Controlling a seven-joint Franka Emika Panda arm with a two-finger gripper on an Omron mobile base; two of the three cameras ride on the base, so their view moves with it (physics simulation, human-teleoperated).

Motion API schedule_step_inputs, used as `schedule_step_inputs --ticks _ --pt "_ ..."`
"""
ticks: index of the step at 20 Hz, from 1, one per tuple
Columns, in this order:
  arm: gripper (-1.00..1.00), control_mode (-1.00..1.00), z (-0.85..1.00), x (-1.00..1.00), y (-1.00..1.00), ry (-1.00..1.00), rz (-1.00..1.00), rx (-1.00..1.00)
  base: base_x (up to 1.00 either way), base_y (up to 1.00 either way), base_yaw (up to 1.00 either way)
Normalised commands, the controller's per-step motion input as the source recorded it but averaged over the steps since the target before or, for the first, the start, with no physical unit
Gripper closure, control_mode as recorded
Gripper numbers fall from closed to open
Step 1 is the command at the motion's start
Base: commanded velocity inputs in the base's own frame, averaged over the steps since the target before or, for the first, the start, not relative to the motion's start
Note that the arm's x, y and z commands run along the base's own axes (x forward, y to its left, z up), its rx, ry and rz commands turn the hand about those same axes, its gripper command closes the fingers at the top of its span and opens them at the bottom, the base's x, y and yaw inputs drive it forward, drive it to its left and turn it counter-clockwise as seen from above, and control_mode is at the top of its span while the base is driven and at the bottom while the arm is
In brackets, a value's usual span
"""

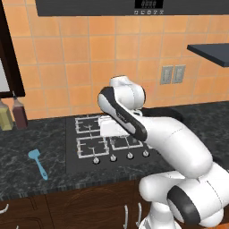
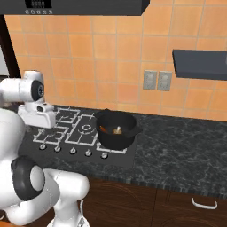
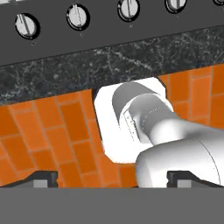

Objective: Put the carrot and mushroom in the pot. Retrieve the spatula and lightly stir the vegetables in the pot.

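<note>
The claw (image 3: 112,179) is spread wide and holds nothing, its tips well apart over the stove's front edge. The pot (image 2: 116,129) sits on the stove's right burner (carrot (image 2: 103,129) inside), while the spatula (image 1: 38,163) lies flat on the table left of the stove (image 1: 94,147).

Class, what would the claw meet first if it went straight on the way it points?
Probably the orange brick floor, below the counter edge; the open claw points down past the stove knobs. Depth is unclear.
</note>
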Motion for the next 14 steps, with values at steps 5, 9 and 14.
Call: schedule_step_inputs --ticks 5,9,14 --pt "-1.0 -1.0 -0.01 -0.09 1.0 -0.06 0.11 -0.26 0.0 0.0 0.0" --pt "-1.0 -1.0 -0.43 -0.04 1.0 -0.07 0.05 -0.07 0.0 0.0 0.0" --pt "-1.0 -1.0 -0.51 0.01 1.0 -0.07 -0.02 0.04 0.0 0.0 0.0"
